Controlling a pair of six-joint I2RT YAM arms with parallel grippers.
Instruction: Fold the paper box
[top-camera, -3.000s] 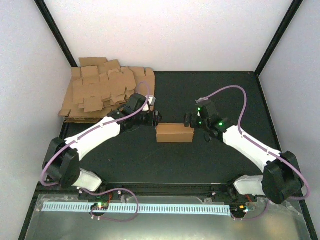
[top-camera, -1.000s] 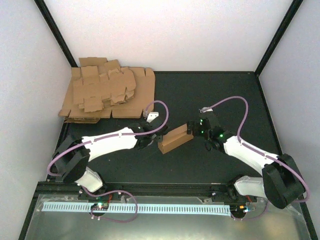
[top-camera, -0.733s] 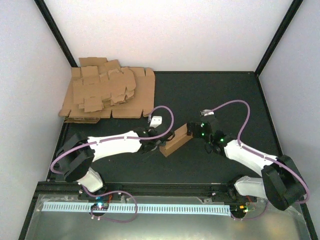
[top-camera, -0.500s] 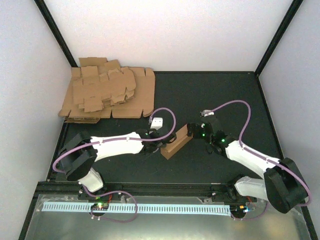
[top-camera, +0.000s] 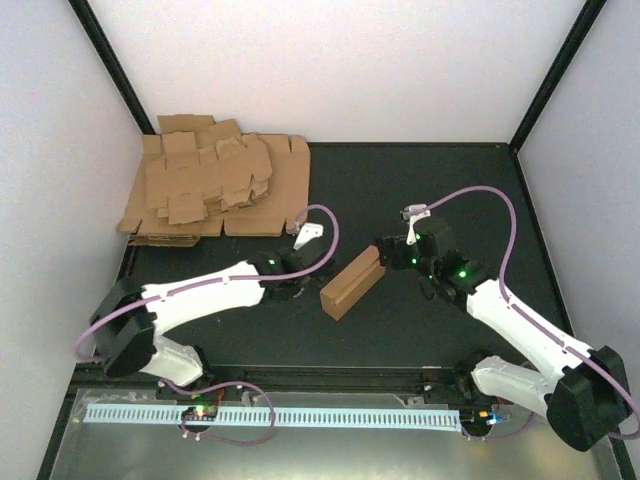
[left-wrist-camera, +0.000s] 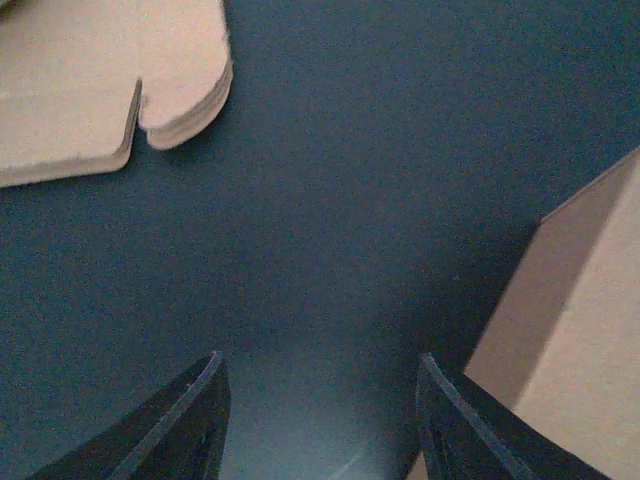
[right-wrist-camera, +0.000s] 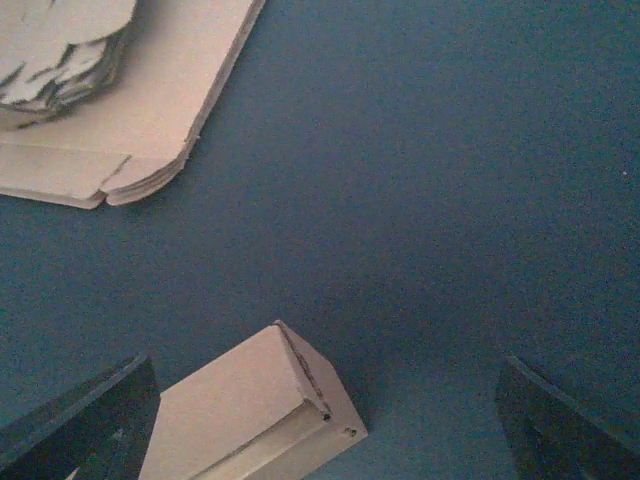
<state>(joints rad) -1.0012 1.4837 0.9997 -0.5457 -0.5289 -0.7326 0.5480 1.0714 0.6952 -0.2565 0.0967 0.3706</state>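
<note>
Although flat sheets are what the task starts from, the paper box (top-camera: 352, 283) already stands as a shut oblong carton on the black table (top-camera: 430, 190). It lies near the middle of the table, with its long axis running from about 7 o'clock to 1 o'clock in the overhead view.

The left gripper (top-camera: 303, 285) sits at the box's 9 o'clock side. Its fingers (left-wrist-camera: 190, 425) are spread over bare table with nothing between them, and the box's side wall is just beside the right-hand finger. Whether they touch cannot be told. The right gripper (top-camera: 384, 250) is at the box's 1 o'clock end with its jaws spread wide. The box end lies low in its wrist view between the fingers (right-wrist-camera: 85, 420), far narrower than the gap and not clamped. Neither gripper holds the box.

That end looks closed, the flap folded in with only a thin dark seam along one edge. The 7 o'clock end shows as a plain flat face from above, too small to judge closely.

The pile of cardboard sheets (top-camera: 215, 190) rests apart, at the table's 10 o'clock corner.

By the look of it, the folding is done or nearly so. At most, the seam at the 1 o'clock end may want pressing flush, and the arms need to draw clear.
</note>
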